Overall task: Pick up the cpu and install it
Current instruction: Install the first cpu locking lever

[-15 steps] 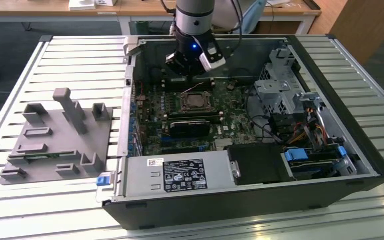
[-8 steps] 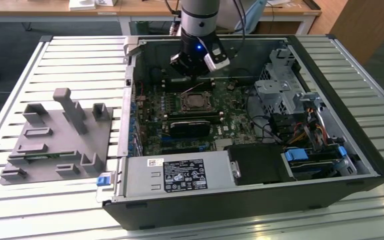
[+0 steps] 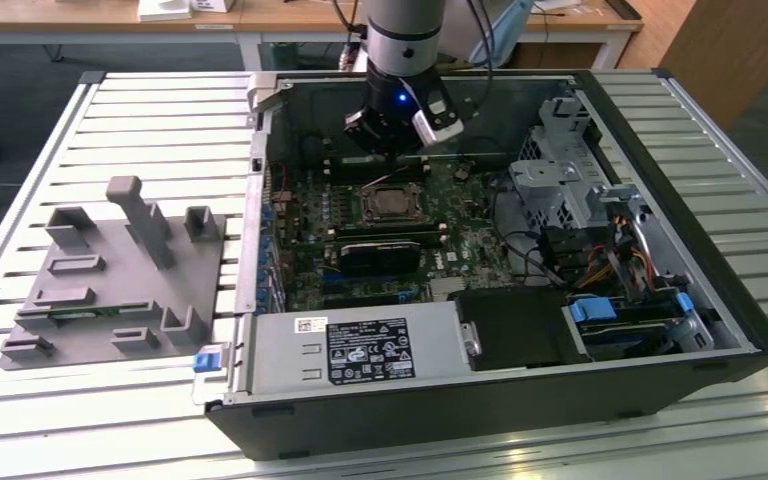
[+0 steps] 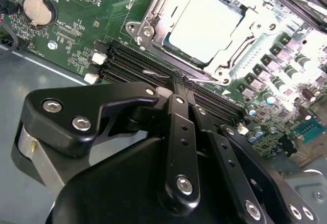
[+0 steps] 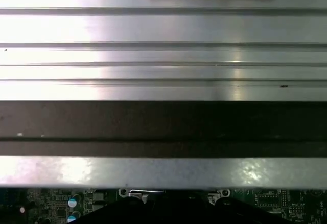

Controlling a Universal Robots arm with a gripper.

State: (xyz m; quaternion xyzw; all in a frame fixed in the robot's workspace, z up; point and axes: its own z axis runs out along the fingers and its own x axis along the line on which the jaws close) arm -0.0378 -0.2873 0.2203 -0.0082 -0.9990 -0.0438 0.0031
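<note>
The cpu (image 3: 388, 203) lies flat inside the socket on the green motherboard (image 3: 357, 235) of the open computer case, its silver top (image 4: 207, 24) framed by the metal socket bracket (image 4: 153, 17). My gripper (image 3: 387, 148) hangs over the board just behind the socket, a little above it. In the second wrist view its two black fingers (image 4: 173, 127) lie close side by side, and the gripper (image 4: 180, 81) is shut with nothing between them. The tips hover over the black memory slots (image 4: 135, 63), beside a thin wire lever (image 4: 156, 73) at the socket's edge.
A grey fixture plate (image 3: 104, 280) with upright blocks lies on the slatted table at the exterior view's left. Inside the case are a black module (image 3: 377, 255), the power supply (image 3: 357, 350) and a drive cage (image 3: 564, 180). The first wrist view faces the case wall (image 5: 163, 121).
</note>
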